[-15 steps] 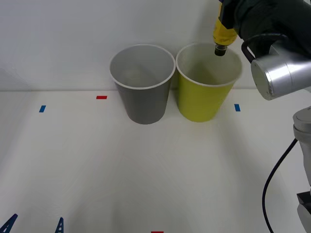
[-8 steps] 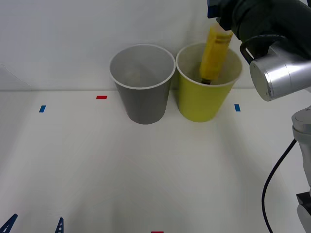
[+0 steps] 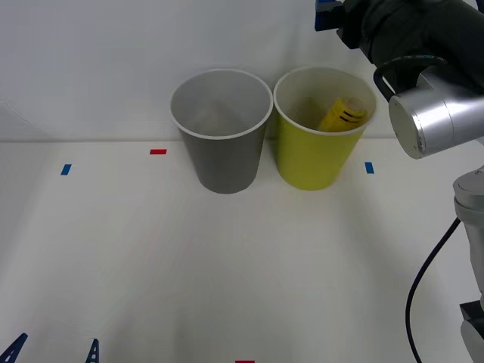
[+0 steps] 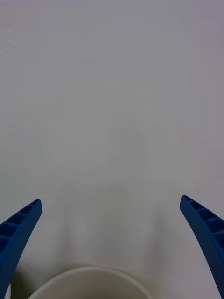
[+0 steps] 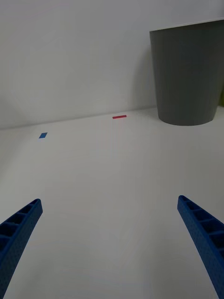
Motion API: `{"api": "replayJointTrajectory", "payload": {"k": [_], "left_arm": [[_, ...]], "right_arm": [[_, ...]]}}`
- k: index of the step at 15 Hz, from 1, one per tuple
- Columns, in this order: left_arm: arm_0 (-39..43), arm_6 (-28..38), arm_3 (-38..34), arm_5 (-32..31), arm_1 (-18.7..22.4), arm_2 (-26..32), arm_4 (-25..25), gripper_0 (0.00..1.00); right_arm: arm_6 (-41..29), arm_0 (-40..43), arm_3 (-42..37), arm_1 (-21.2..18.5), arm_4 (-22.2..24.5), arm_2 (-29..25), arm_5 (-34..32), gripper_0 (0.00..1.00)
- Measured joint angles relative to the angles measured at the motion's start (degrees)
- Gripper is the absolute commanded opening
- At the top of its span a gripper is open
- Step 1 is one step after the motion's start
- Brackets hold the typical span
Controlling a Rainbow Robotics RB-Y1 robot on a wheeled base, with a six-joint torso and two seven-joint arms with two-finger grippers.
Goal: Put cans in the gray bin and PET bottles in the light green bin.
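Bottle [image 3: 343, 114] had just dropped from the right gripper [image 4: 112, 243] and lay tilted inside the green bin [image 3: 310, 162], right of the gray bin [image 3: 221, 162]. Left gripper [image 5: 109, 247] sat low, left of the green bin, fingers spread. Right gripper hung above it, spread and empty; no cans were seen.

The right arm [image 3: 423, 45] ends in a black, hard-bodied gripper, and below that sits a rounded joint housing of brushed silver metal [image 3: 431, 121] with a black cable [image 3: 427, 280] looping out of the gripper and trailing down the right side past a pale grey link. A small patch of blue shows at the far tip of the black gripper. Both grippers carry blue fingers [image 4: 205, 233], long, tapered and ribbed with a row of open cells along the inner face, and the left gripper's fingers [image 5: 200, 229] are the same.
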Motion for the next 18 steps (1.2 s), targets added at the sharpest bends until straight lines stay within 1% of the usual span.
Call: {"api": "replayJointTrajectory", "payload": {"k": [5, 6, 8, 10, 14, 16, 18], "left_arm": [[0.0, 0.0, 0.0, 0.0, 0.0, 0.0, 0.0, 1.00], [0.0, 0.0, 0.0, 0.0, 0.0, 0.0, 0.0, 1.00], [0.0, 0.0, 0.0, 0.0, 0.0, 0.0, 0.0, 1.00], [0.0, 0.0, 0.0, 0.0, 0.0, 0.0, 0.0, 1.00], [0.0, 0.0, 0.0, 0.0, 0.0, 0.0, 0.0, 1.00], [0.0, 0.0, 0.0, 0.0, 0.0, 0.0, 0.0, 1.00], [0.0, 0.0, 0.0, 0.0, 0.0, 0.0, 0.0, 1.00]], "right_arm": [[-0.3, 0.1, -0.7, 0.1, 0.0, -0.5, 0.3, 1.00], [-0.5, 0.5, -2.4, 0.1, 0.0, -0.9, 1.7, 1.00], [-0.7, 1.9, -8.2, 0.1, 0.0, -1.7, 7.3, 1.00], [-1.0, 6.0, -15.5, 0.1, 0.0, -2.5, 10.2, 1.00], [-1.0, 19.3, -29.1, 0.0, -0.1, -3.8, 10.9, 1.00], [-1.0, 24.5, -32.7, -0.2, -0.1, -4.3, 10.8, 1.00], [-1.2, 27.7, -33.1, -0.4, -0.1, -4.8, 10.8, 1.00]]}}
